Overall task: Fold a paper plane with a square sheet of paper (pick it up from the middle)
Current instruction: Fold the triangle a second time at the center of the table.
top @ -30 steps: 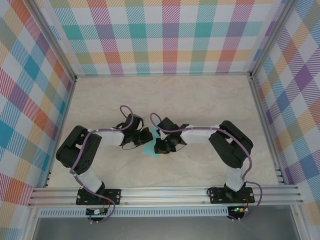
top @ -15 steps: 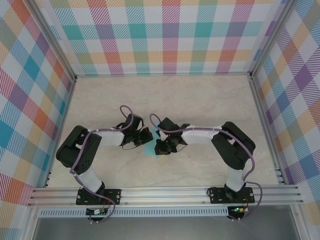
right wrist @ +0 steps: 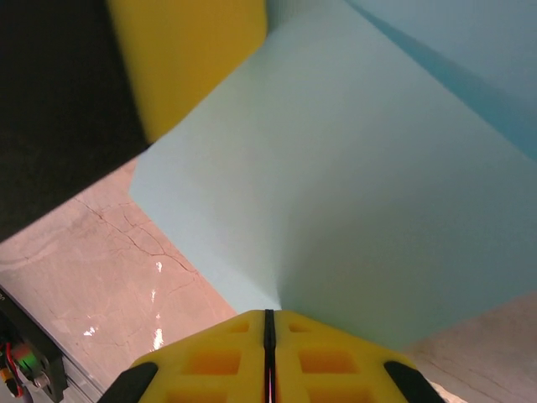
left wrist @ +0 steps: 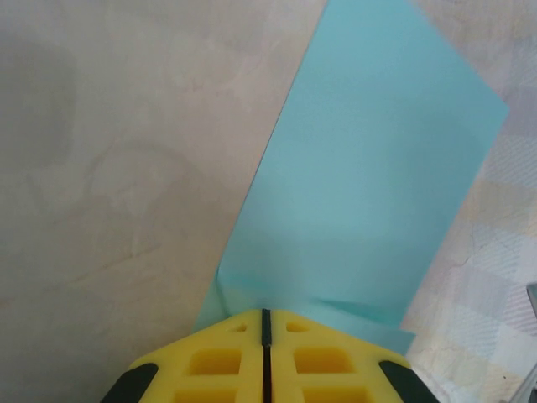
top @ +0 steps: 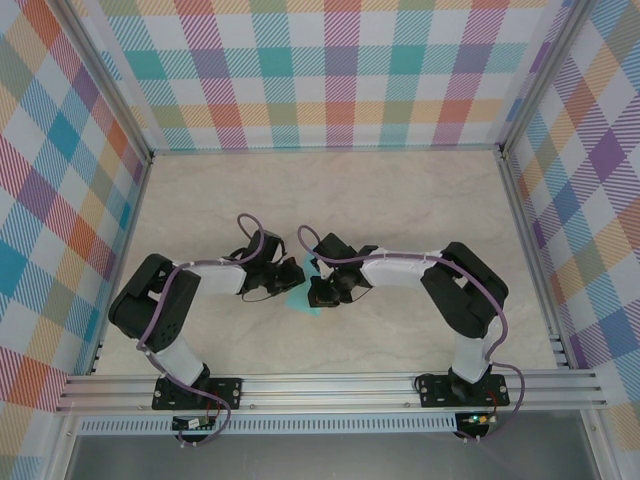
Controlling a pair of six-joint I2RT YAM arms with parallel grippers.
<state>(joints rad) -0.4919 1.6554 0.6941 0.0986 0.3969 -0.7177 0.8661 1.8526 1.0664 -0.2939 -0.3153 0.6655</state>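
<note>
I am gripping the square sheet of paper [left wrist: 369, 185] with my left tool [left wrist: 266, 314] and right tool [right wrist: 268, 314], both closed tight, toward the surface's [top: 400, 200] near edge.

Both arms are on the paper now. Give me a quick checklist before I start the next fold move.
1. Grip of the left gripper on the paper: ok. Jaws shut, sheet pinched at the tips.
2. Grip of the right gripper on the paper: ok. Jaws shut on the sheet's edge.
3. Paper untorn: ok where it shows. There is a small pucker by the left grip.
4. Paper clear of the table: cannot tell.
5. Crease lined up: cannot tell. From above the arms cover most of the sheet.
6. Room between the grippers: ok, but they are close.
</note>
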